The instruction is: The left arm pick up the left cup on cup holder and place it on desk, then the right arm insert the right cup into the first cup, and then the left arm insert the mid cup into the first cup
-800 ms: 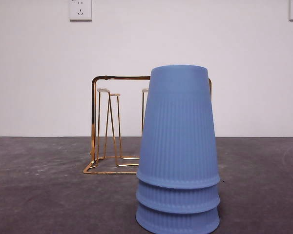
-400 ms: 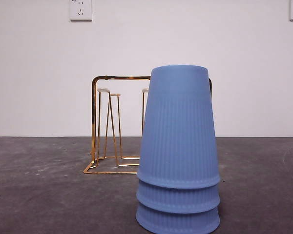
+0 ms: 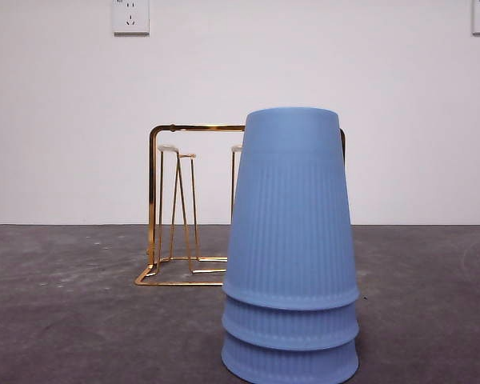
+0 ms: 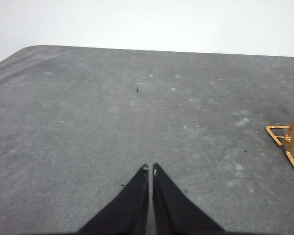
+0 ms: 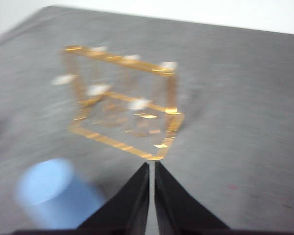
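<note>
white wall, two wall sockets

Front camera sits low on the dark grey matte desk, facing the white wall; both wrist cameras look down from above; all share the gold wire cup holder, at 3 o'clock in the left's.

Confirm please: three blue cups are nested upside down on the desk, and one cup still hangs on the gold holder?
Not quite. The cup holder carries no cup; the front view shows its pegs bare. The three blue cups are nested upside down on the desk, as you said.
</note>
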### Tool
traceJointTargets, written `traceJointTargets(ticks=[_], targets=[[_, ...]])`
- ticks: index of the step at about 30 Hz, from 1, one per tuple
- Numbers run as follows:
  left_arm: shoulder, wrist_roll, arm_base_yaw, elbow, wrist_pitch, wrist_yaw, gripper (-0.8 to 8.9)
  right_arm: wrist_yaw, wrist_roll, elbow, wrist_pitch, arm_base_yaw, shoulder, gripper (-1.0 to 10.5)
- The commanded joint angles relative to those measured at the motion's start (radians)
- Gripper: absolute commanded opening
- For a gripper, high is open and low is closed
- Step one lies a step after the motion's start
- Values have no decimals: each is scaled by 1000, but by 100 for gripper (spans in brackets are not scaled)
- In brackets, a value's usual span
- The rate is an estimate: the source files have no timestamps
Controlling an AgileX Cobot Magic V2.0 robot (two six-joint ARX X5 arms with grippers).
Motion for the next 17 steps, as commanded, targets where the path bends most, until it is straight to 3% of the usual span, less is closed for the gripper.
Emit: traceJointTargets(ticks=[1, 4, 7, 13, 17], targets=[[-1, 17, -1, -20, -6, -1, 11, -69, -127, -161, 190, -184, -77, 14], [-1, 16, -1, -20, -6, -1, 11, -181, -239, -368, 483, -334, -158, 14], [-1, 16, -1, -20, -5, -1, 11, -227, -321, -577, 735, -467, -232, 14], [-1, 16, -1, -20, -6, -1, 11, -223, -343, -867, 902, -648, -378, 14], [-1, 16, -1, -20, -5, -1, 11, -247, -340, -971, 914, -729, -460, 14]])
